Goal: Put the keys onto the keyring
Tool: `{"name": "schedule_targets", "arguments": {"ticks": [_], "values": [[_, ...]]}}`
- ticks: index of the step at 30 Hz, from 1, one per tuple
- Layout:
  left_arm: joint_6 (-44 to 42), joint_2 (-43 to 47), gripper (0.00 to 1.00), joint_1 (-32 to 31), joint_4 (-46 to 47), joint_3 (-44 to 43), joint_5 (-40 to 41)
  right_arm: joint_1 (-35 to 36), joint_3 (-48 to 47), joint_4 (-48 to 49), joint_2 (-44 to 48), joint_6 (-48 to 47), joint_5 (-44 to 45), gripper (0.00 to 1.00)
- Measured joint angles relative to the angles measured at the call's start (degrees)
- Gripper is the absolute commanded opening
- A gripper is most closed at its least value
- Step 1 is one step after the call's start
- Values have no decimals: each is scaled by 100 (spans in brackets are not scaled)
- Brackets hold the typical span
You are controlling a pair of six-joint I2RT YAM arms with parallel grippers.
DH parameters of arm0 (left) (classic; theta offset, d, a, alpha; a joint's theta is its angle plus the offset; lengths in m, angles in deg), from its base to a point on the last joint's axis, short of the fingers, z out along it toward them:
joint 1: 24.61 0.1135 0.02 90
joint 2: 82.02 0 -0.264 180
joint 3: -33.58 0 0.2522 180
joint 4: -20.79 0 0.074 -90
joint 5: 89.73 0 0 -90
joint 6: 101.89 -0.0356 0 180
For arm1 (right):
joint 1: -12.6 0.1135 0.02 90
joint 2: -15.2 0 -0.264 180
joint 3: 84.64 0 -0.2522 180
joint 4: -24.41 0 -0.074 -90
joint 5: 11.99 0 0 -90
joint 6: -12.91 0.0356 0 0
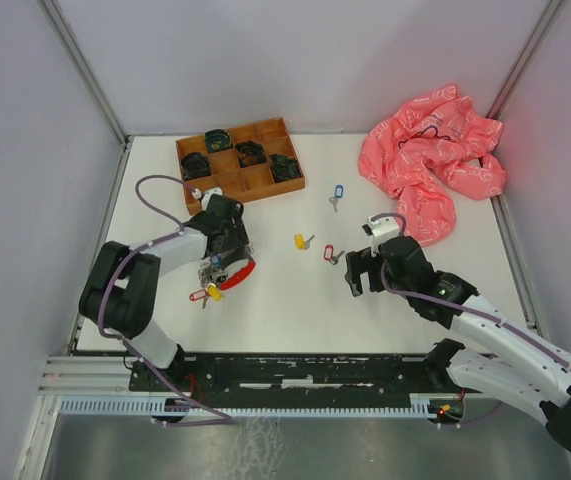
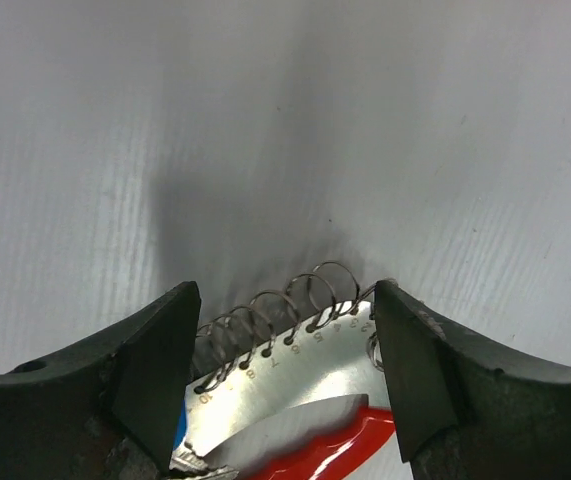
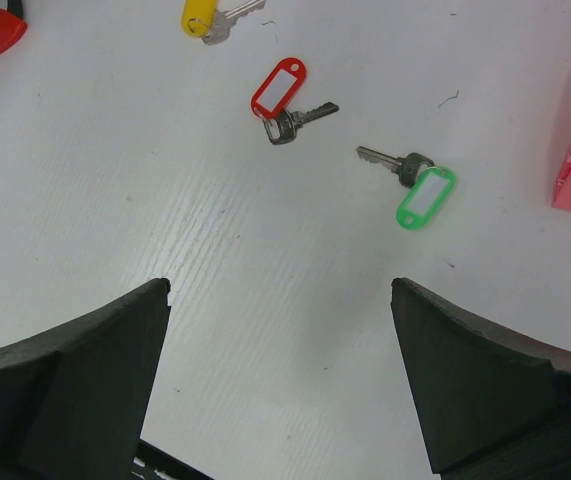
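The keyring (image 2: 295, 370) is a silvery plate with numbered holes, a wire spiral along its edge and a red loop (image 1: 242, 274). It lies between the fingers of my left gripper (image 2: 285, 290), which stand apart at its two ends; my left gripper (image 1: 217, 268) points down over it. A yellow tag (image 1: 213, 291) and a red tag (image 1: 198, 295) hang by it. Loose keys lie on the table: blue-tagged (image 1: 337, 193), yellow-tagged (image 3: 210, 15), red-tagged (image 3: 280, 95), green-tagged (image 3: 415, 185). My right gripper (image 3: 280, 285) hovers open and empty, short of the red and green ones.
A wooden compartment tray (image 1: 240, 165) with dark items sits at the back left. A crumpled pink bag (image 1: 430, 165) lies at the back right. A black rail (image 1: 295, 372) runs along the table's near edge.
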State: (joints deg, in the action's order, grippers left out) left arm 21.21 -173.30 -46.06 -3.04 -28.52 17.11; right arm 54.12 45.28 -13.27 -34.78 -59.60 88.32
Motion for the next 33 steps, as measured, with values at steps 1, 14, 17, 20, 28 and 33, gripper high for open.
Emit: {"name": "schedule_targets", "arguments": {"ticks": [1,14,17,20,28,33], "values": [[0,-103,74,4,20,-33,-83,0,0,-2,0,0,-2,100],[-66,-549,57,-1139,385,-278,-1027,0,0,-4,0,-2,-101,100],[-61,-568,56,-1587,442,-286,-1209,0,0,-7,0,-2,-109,100],[-55,-566,56,-1932,446,-271,-1368,0,0,-7,0,-2,-127,100],[179,256,70,-2304,179,446,-1508,0,0,2,-101,-24,-190,100],[586,1379,75,-2291,-236,811,-1051,0,-15,50,-295,-39,-313,100]]}}
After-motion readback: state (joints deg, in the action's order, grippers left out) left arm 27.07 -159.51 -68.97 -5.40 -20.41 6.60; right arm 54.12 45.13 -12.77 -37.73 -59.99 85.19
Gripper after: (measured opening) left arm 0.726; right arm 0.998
